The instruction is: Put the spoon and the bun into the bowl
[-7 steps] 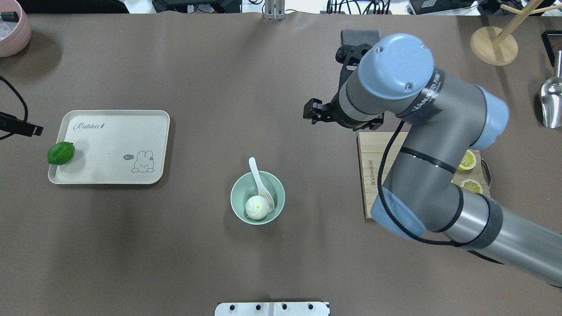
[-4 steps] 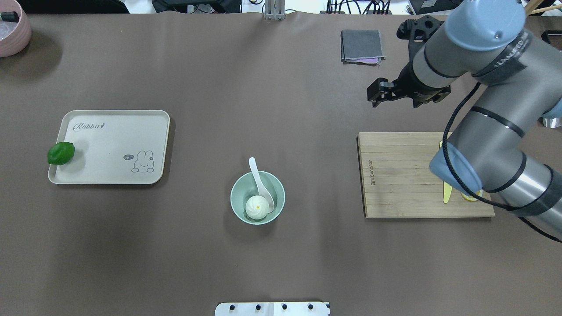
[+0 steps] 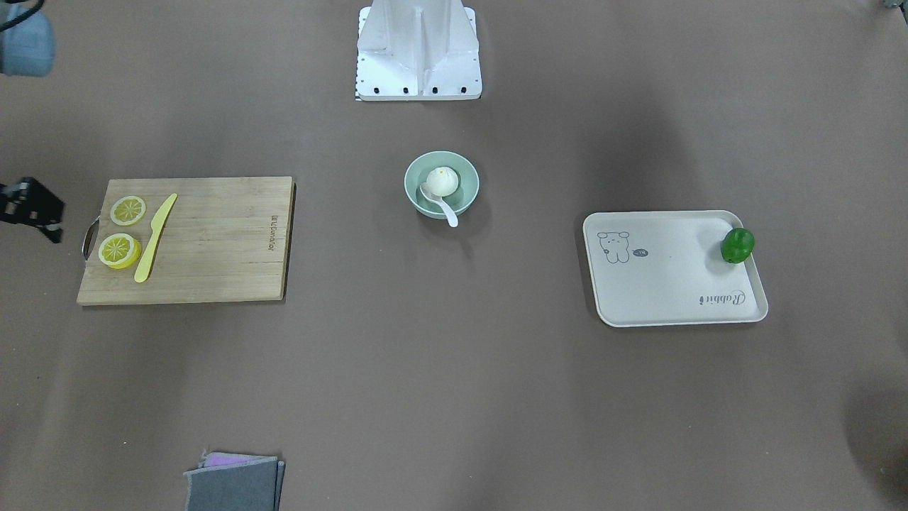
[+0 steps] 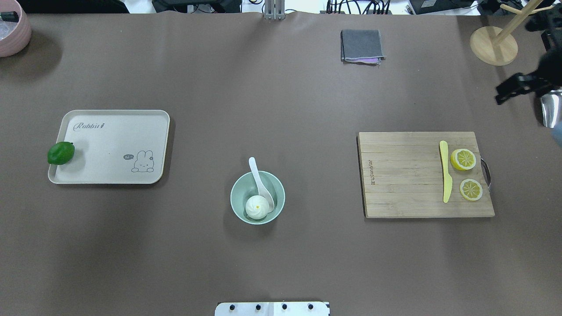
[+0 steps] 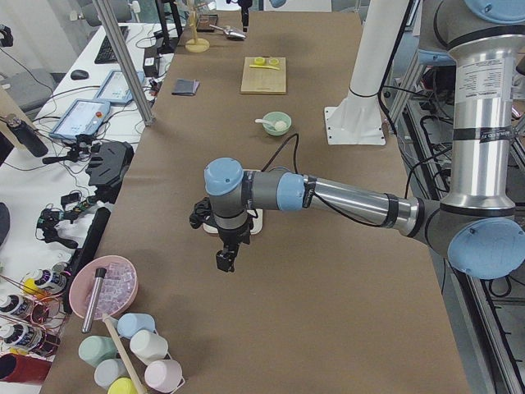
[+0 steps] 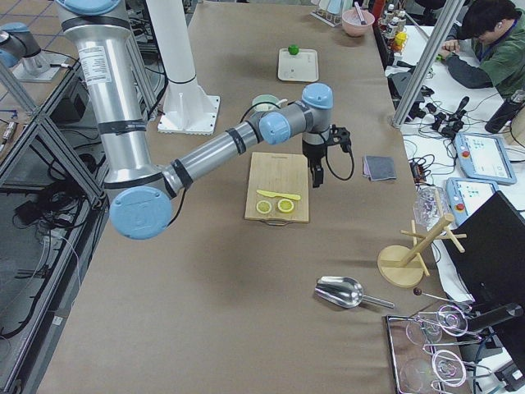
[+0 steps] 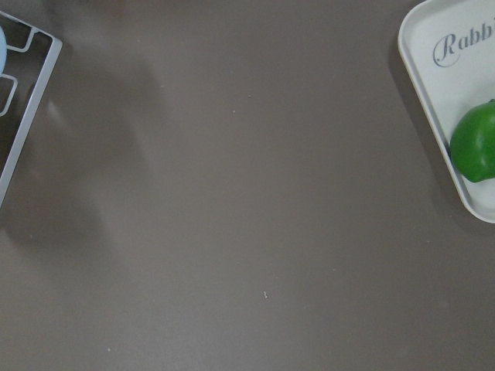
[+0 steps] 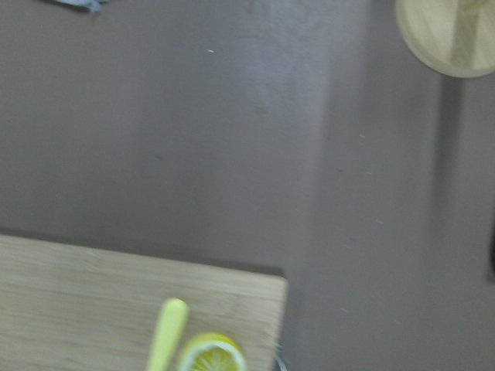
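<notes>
The pale mint-green bowl (image 4: 237, 202) stands mid-table, near the robot's base. The white bun (image 4: 257, 207) with its yellow dot lies inside it. The white spoon (image 4: 260, 180) rests with its scoop in the bowl beside the bun, and its handle sticks out over the far rim. All three show again in the front-facing view: bowl (image 3: 464, 174), bun (image 3: 441, 180), spoon (image 3: 445, 209). My right gripper (image 4: 503, 93) is far off at the table's right edge, empty, with its jaws apart. My left gripper (image 5: 225, 261) shows only in the exterior left view, high over the table beyond the tray; it is open.
A wooden cutting board (image 4: 404, 175) holds a yellow knife (image 4: 445, 171) and two lemon slices (image 4: 463, 159). A beige tray (image 4: 109, 147) carries a green lime (image 4: 60, 153). A grey cloth (image 4: 361, 45), a wooden stand (image 4: 493, 45) and a metal scoop (image 4: 551, 105) lie at the back right.
My right arm has swung from beside the cutting board to the table's far right edge, uncovering the board. The bowl, bun and spoon have not moved.
</notes>
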